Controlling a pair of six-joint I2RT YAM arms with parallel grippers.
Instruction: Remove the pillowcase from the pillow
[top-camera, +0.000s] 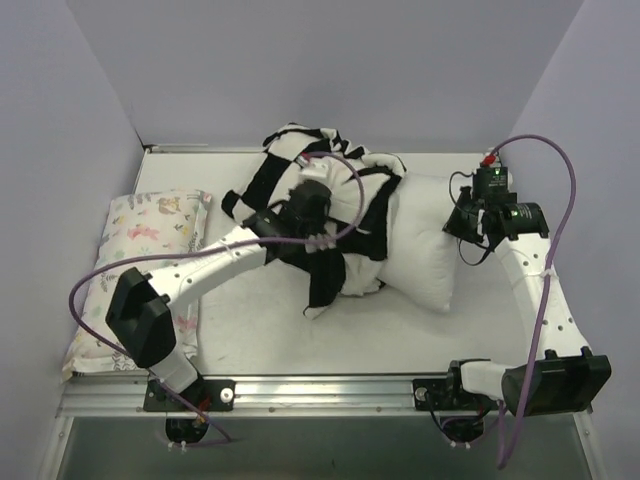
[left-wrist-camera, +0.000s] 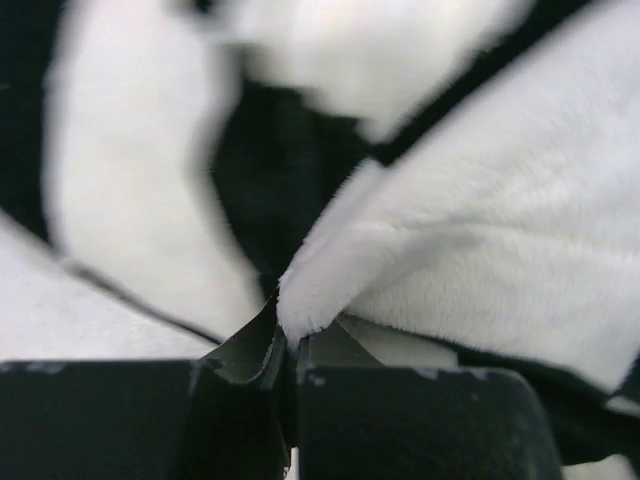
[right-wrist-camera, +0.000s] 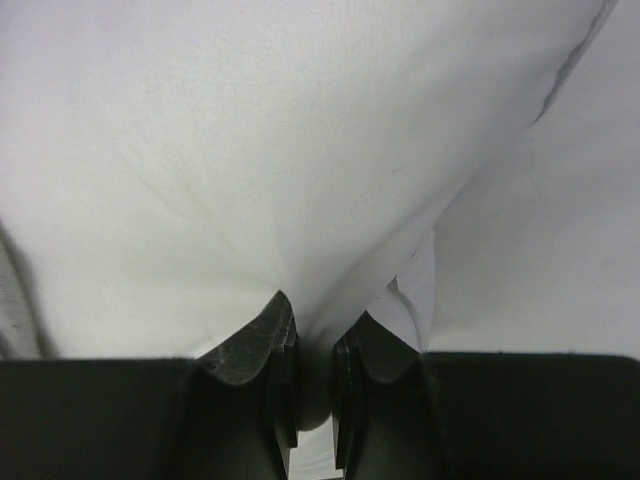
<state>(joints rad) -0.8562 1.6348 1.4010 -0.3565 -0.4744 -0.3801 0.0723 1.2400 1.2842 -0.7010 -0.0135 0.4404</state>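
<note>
The black and white checked pillowcase (top-camera: 345, 215) lies bunched over the left half of the plain white pillow (top-camera: 425, 245) in the middle of the table. My left gripper (top-camera: 308, 200) sits on top of the bunched fabric, shut on a white fold of the pillowcase (left-wrist-camera: 330, 290), which runs down between its fingertips (left-wrist-camera: 255, 350). My right gripper (top-camera: 462, 222) is at the pillow's bare right end, shut on a pinch of the pillow's white cloth (right-wrist-camera: 300, 200) that narrows into the gap between its fingers (right-wrist-camera: 250, 345).
A pale pillow printed with small pastel animals (top-camera: 150, 240) lies along the table's left side, partly under the left arm. Grey walls close in the back and both sides. A metal rail (top-camera: 320, 385) runs along the near edge.
</note>
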